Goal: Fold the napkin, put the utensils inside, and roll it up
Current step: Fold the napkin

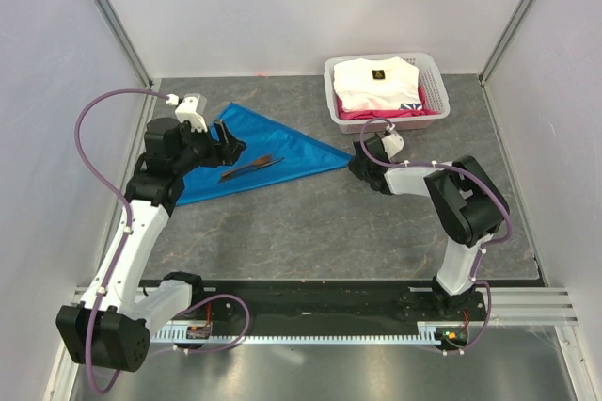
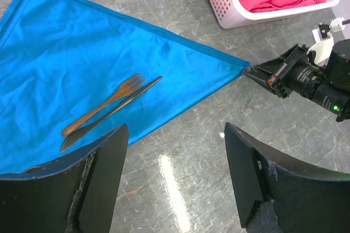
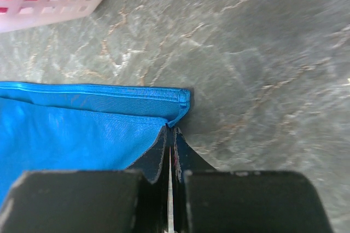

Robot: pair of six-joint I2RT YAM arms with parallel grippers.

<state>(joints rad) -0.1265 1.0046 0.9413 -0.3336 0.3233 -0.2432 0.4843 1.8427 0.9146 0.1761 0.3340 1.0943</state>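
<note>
The blue napkin (image 1: 273,149) lies folded into a triangle on the grey table, its long point to the right. On it rest the two utensils, a brown fork (image 2: 106,103) and a dark knife (image 2: 112,114), side by side near the middle (image 1: 250,168). My right gripper (image 1: 356,165) sits low at the napkin's right tip, shut on that corner (image 3: 183,102); its jaws (image 3: 170,130) are pressed together with the cloth's edge pinched at the tips. My left gripper (image 2: 176,132) is open, hovering over the napkin near the utensils, holding nothing.
A white lattice basket (image 1: 435,90) with folded white and pink clothes stands at the back right, just behind the right gripper; its rim (image 2: 219,9) shows in the left wrist view and a corner (image 3: 49,3) in the right wrist view. Walls enclose the table on three sides.
</note>
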